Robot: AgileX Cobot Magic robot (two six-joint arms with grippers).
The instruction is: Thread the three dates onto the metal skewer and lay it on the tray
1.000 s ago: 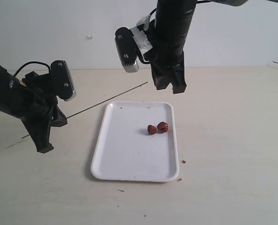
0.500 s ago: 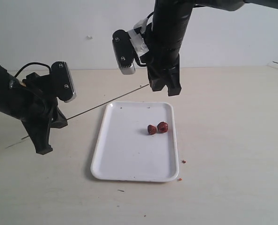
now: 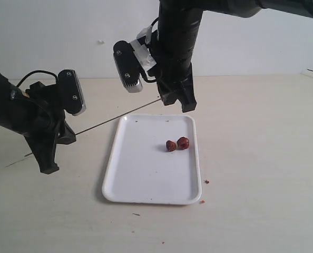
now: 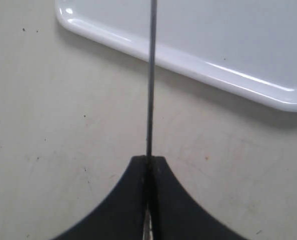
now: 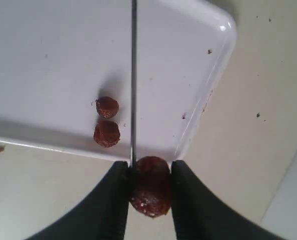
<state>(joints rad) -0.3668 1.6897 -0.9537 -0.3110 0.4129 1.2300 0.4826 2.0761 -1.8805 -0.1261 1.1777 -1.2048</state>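
My left tool (image 4: 148, 161) pinches the metal skewer (image 4: 151, 80); my right tool (image 5: 148, 172) grips a date (image 5: 149, 192) at its tip; threading begins, next I push squarely

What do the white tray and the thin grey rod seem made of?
The flat white rectangular tray looks like glossy plastic or melamine: smooth, bright rim highlights. The thin dark grey skewer looks like bare metal: very slim, straight, faint sheen.
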